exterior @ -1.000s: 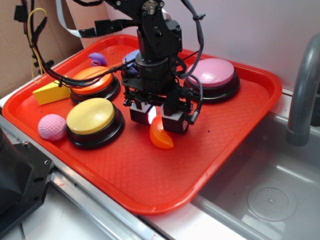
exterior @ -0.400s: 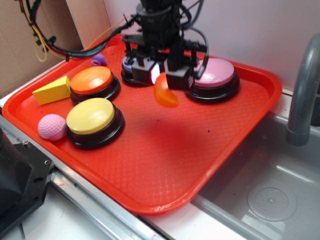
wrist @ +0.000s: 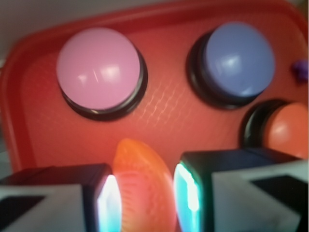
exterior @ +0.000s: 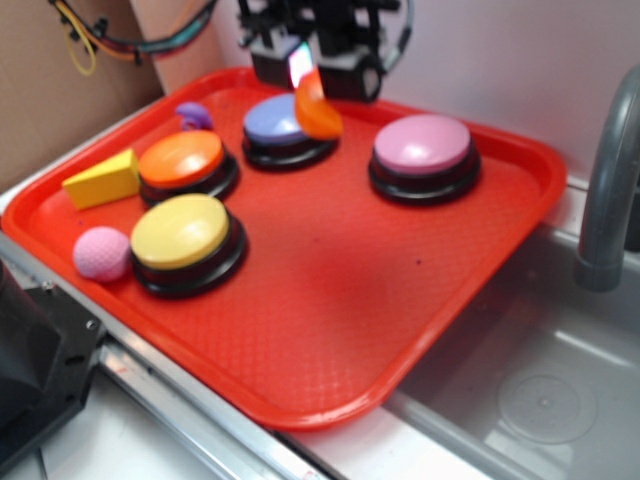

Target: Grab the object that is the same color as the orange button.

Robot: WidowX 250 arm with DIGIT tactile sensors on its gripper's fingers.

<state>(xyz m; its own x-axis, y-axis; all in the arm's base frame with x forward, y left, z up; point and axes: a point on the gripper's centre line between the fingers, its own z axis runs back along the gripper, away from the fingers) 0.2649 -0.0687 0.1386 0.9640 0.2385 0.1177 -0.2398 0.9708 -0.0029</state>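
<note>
Aloft, the small glossy orange crescent of plastic (exterior: 318, 108) is pinched between the pads of the black gripper (wrist: 143, 193), well above the red plastic tray (exterior: 330, 330).
Pressure is best kept even, since the slick curved piece could be squeezed out sideways. Below lie domed buttons on black bases: blue-topped (wrist: 237, 59), pink-topped (wrist: 99, 66), and further off the orange button (exterior: 181, 160).

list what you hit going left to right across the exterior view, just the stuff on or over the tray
yellow wedge block → pink ball → yellow button → orange button → small purple piece → blue button → orange crescent piece held in the gripper → pink button
</note>
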